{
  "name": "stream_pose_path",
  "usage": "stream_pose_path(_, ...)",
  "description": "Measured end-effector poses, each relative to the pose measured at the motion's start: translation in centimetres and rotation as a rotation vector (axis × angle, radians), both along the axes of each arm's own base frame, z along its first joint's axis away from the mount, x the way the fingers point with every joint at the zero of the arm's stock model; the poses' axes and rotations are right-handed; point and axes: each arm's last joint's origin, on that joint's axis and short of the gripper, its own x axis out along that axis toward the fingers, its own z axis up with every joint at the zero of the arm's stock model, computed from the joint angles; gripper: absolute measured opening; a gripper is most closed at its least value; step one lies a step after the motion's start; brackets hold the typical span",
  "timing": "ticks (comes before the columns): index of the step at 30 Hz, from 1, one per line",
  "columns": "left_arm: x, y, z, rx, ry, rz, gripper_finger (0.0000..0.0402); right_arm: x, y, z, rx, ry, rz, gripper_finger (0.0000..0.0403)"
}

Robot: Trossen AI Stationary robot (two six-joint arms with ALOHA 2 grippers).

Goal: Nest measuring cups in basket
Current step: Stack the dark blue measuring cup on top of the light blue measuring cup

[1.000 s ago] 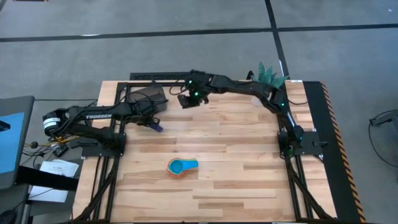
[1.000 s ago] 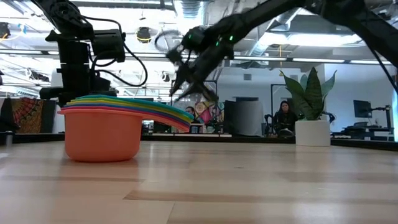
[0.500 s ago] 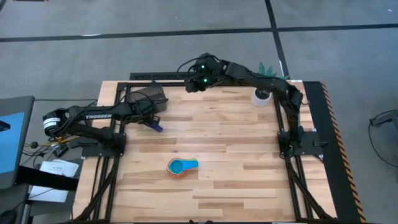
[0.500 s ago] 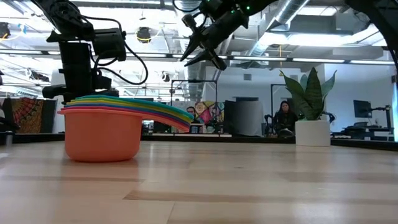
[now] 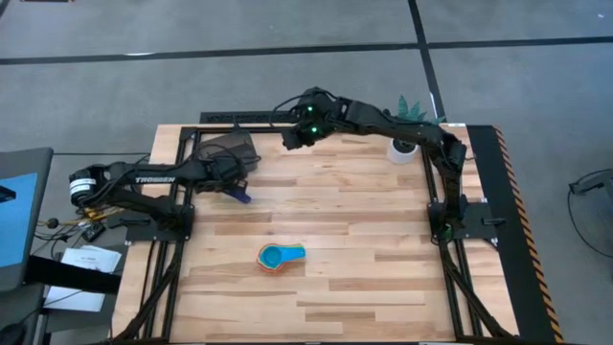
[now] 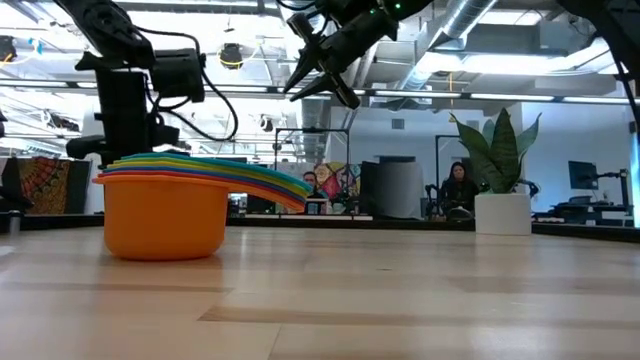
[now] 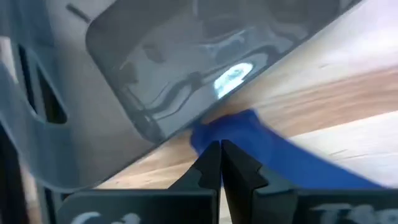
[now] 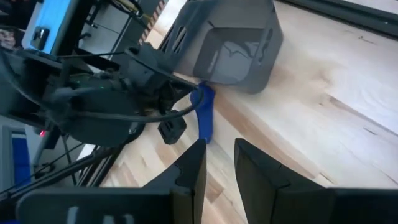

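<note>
The dark grey basket (image 5: 227, 150) stands at the table's far left. My left gripper (image 5: 230, 188) is just in front of it, shut on the dark blue measuring cup (image 5: 240, 195). The other cups sit nested in one stack (image 5: 280, 257) at the table's near middle, orange bowl outermost and light blue on top, resting on the wood (image 6: 165, 210). My right gripper (image 5: 290, 141) hangs open, high over the far edge, to the right of the basket (image 8: 236, 43). My left gripper (image 7: 221, 149) has its shut fingertips on the end of the dark blue cup (image 7: 214, 134) that lies nearest the basket (image 7: 186, 56). It comes in low from the table's left. The rest of the cup (image 8: 206, 124) runs toward the near side; I cannot tell whether it rests on the wood.
A white plant pot (image 5: 402, 149) stands at the far right, under the right arm. Bare wood lies between the basket, the stack and the pot. A person sits in the room beyond the table (image 6: 460, 190).
My right gripper has risen well above the table and drawn back toward the far edge, then drifted a little to the left. It has stayed open. The left gripper, the dark blue cup and the stack have kept their places.
</note>
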Motion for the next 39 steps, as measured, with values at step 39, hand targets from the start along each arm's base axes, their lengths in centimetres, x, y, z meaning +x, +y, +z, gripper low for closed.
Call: stream_pose_path(39,9.2,-2.0,-0.3,-0.108,-0.445,-0.024,0.0000,-6.3,2.8,-2.0,-0.019,0.212,0.141,0.0107)
